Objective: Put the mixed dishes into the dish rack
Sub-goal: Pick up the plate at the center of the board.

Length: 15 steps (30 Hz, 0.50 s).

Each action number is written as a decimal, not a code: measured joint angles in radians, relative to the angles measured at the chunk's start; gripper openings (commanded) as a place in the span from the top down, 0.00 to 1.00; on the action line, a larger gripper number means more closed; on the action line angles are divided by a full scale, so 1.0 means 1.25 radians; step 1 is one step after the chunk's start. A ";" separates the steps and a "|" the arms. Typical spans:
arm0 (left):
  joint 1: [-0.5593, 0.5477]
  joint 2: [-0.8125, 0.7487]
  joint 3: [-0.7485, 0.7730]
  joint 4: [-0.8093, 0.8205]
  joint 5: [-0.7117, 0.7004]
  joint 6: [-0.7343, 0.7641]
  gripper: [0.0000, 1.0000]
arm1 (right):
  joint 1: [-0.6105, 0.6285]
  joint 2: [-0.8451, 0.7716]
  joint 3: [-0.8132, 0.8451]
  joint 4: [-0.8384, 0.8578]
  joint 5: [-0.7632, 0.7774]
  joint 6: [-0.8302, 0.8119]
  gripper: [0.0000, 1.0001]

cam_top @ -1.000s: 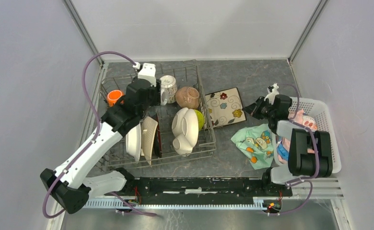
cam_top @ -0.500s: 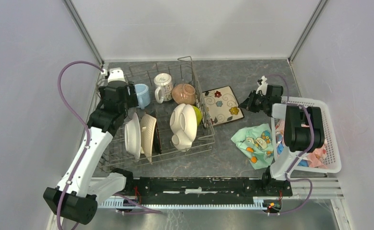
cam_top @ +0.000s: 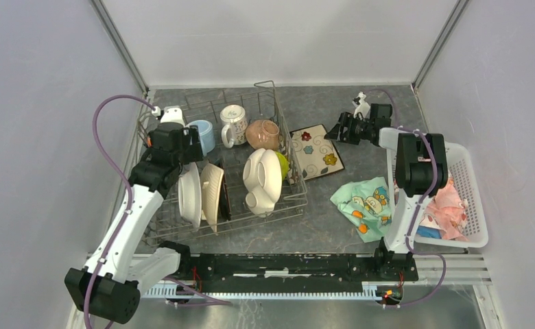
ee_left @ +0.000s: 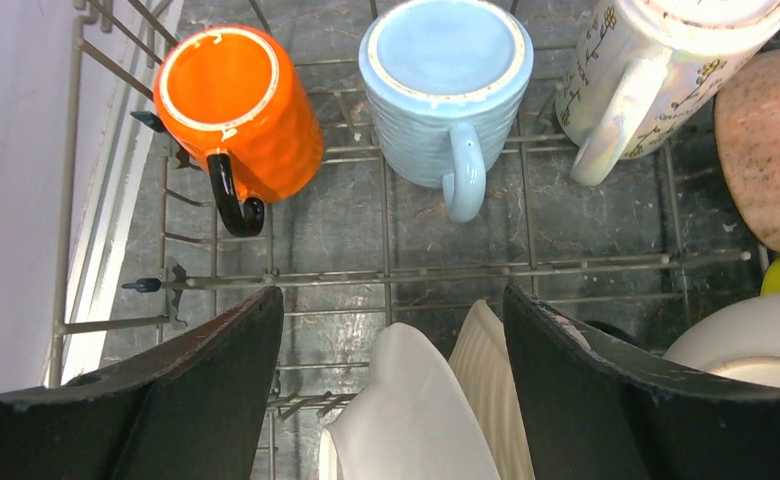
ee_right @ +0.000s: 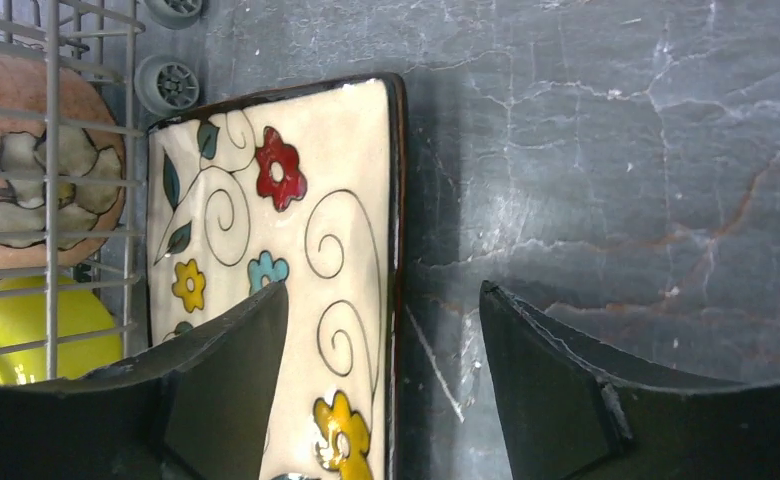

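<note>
The dish rack point(cam_top: 293, 195) holds an orange mug point(ee_left: 236, 100), a light-blue mug point(ee_left: 446, 85) and a white patterned mug point(ee_left: 666, 60), all upside down, plus a tan bowl point(ee_left: 771, 150). A white plate point(ee_left: 416, 420) and a ribbed plate point(ee_left: 486, 380) stand on edge in it. My left gripper point(ee_left: 391, 300) hangs open above these plates, holding nothing. A square flowered plate point(ee_right: 266, 230) with a dark rim lies on the table right of the rack. My right gripper point(ee_right: 384, 295) is open, with that plate's right edge between its jaws and untouched.
A teal patterned cloth point(cam_top: 364, 205) lies on the table in front of the flowered plate. A white perforated basket point(cam_top: 472, 179) with a pink cloth point(cam_top: 450, 205) stands at the right. A cream sectioned plate point(cam_top: 265, 179) and a lime bowl point(ee_right: 26, 330) sit in the rack.
My left gripper opened and drew back to the left, leaving the light-blue mug standing in the rack. My right gripper moved back and left along the flowered plate and opened.
</note>
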 measured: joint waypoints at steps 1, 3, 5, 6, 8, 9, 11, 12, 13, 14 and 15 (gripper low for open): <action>0.001 -0.004 -0.008 0.002 0.005 0.000 0.14 | 0.000 0.013 0.015 -0.008 -0.001 -0.009 0.23; 0.001 -0.009 -0.020 0.004 0.011 0.000 0.14 | 0.000 0.037 0.039 -0.017 -0.021 -0.020 0.22; 0.001 -0.012 -0.031 0.010 0.023 0.000 0.14 | 0.000 0.058 0.066 -0.028 -0.046 -0.030 0.23; 0.001 -0.013 -0.035 0.014 0.028 0.000 0.14 | 0.000 0.070 0.079 -0.030 -0.066 -0.034 0.23; 0.001 -0.014 -0.037 0.017 0.034 0.000 0.14 | -0.001 0.087 0.089 -0.022 -0.107 -0.042 0.24; 0.001 -0.015 -0.038 0.020 0.038 0.000 0.14 | -0.001 0.090 0.089 -0.021 -0.127 -0.047 0.24; 0.001 -0.020 -0.042 0.027 0.044 0.000 0.14 | 0.001 0.093 0.089 -0.028 -0.155 -0.061 0.25; 0.001 -0.022 -0.045 0.033 0.045 0.000 0.14 | 0.002 0.095 0.089 -0.032 -0.167 -0.068 0.26; 0.001 -0.025 -0.047 0.037 0.048 0.000 0.14 | 0.004 0.097 0.089 -0.035 -0.179 -0.073 0.27; 0.001 -0.027 -0.049 0.042 0.051 0.000 0.14 | 0.007 0.101 0.089 -0.037 -0.191 -0.077 0.28; 0.001 -0.029 -0.052 0.046 0.053 0.000 0.14 | 0.009 0.103 0.089 -0.037 -0.201 -0.082 0.28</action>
